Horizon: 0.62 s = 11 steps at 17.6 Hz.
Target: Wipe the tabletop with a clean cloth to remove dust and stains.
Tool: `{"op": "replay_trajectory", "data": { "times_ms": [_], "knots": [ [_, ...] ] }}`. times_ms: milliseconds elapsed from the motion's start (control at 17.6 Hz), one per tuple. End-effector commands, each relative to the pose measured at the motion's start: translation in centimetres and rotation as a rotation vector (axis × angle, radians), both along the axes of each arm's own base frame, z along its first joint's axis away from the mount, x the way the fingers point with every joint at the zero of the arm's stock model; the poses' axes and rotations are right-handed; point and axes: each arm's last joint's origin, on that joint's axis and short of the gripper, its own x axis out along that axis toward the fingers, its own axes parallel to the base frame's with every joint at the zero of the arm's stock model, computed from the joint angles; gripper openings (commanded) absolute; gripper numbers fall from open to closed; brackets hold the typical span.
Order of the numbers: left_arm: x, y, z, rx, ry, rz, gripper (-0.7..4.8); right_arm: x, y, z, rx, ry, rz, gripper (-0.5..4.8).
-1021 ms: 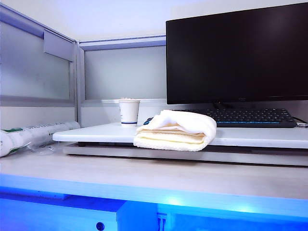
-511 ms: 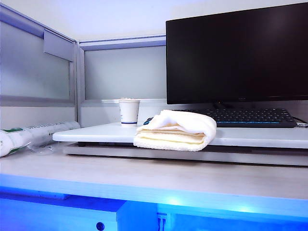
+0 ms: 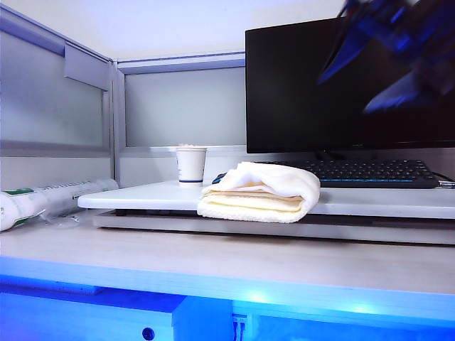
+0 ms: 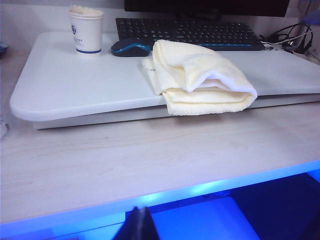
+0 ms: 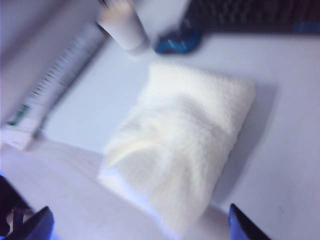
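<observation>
While my right arm hangs high and blurred in front of the monitor, nothing on the board has been touched, so I read this as the approach.

Right gripper: up in the air above the keyboard side, jaws spread wide and empty; in its wrist view both fingertips frame the cloth from above, apart from it.

Left gripper: parked low at the near desk edge, clenched on nothing – only a dark tip shows in its own camera.

Cloth: folded in loose layers on the front edge of the tabletop, its near fold hanging slightly over the rim. I judge that placement handy – a grasp from above can take the thick fold without scraping the board.

Why open wide: the bundle is fat and soft (it will squash), so a wide spread should straddle it.

Around it: a paper cup stands behind and to the left, a blue mouse lies touching or just beside the cloth's far edge, and the keyboard sits behind, under the monitor.

In the way: mouse and cup limit a backward sweep; the bare stretch left of the cloth looks freest.

Off the board: a rolled packet lies on the lower desk.
</observation>
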Motion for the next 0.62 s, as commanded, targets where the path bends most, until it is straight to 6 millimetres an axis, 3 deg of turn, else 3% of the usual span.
{"op": "replay_trajectory", "data": {
  "times_ms": [57, 454, 624],
  "knots": [
    [0.0, 0.0, -0.2, -0.002, 0.021, -0.017, -0.05, 4.8, 1.5, -1.7, -0.012, 0.067, 0.018, 4.79],
    [0.0, 0.0, -0.2, -0.005, 0.023, -0.016, -0.05, 11.8, 3.6, -5.9, -0.025, 0.190, 0.003, 4.79],
    [0.0, 0.0, -0.2, -0.004, 0.023, -0.016, -0.05, 13.0, 5.5, -8.4, -0.089, 0.246, -0.030, 4.79]
  ]
}}
